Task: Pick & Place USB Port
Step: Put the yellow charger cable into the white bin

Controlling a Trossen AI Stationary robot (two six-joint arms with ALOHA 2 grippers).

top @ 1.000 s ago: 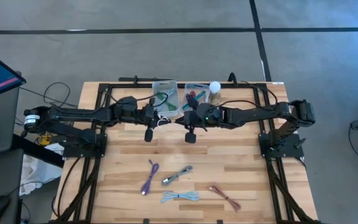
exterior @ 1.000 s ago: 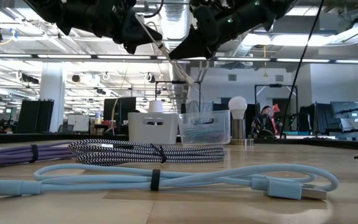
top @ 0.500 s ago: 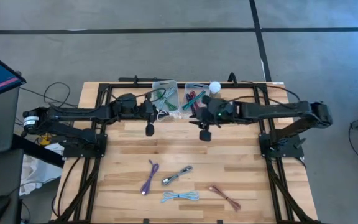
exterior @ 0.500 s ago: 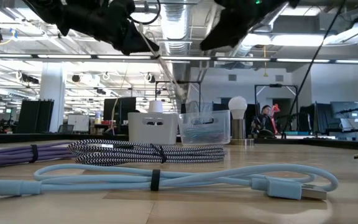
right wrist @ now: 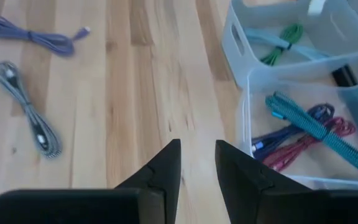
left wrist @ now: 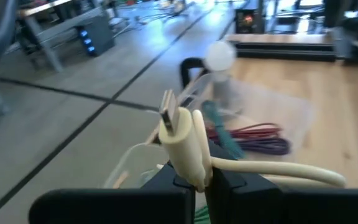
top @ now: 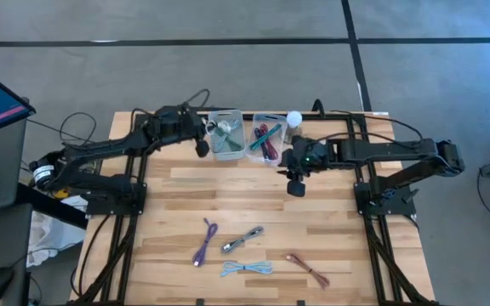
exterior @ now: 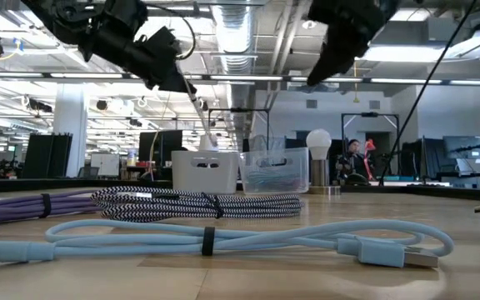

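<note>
My left gripper [top: 201, 147] is shut on a cream USB cable [left wrist: 185, 146] beside the white bin [top: 226, 136], at the table's far side. In the low view the cable [exterior: 197, 112] trails down from the gripper [exterior: 169, 73] toward the white bin [exterior: 205, 169]. That bin holds a green cable [right wrist: 283, 45]. The clear bin [top: 266, 140] holds red, blue and teal cables. My right gripper [top: 296, 187] is open and raised, on the near-right side of the clear bin; in its wrist view [right wrist: 197, 144] it touches nothing. My left gripper pinches the cream cable between its two fingers at the plug's moulded body [left wrist: 194, 168], just below the metal USB tip [left wrist: 168, 115]. The plug sticks out past the fingertips. The cord [left wrist: 278, 169] bends away to one side and hangs slack below the gripper, lifted off the table.
Four bundled cables lie on the near half of the table: purple [top: 204, 242], black-and-white braided [top: 242, 240], light blue [top: 245, 269] and reddish brown [top: 307, 269]. A white bulb on a stand [top: 293, 119] is next to the clear bin. Bare wood lies between bins and cables.
My left gripper has carried the cream cable from the table's middle toward the far edge, ending beside the white bin. My right gripper has drawn away from the left one, toward the table's right and slightly nearer.
</note>
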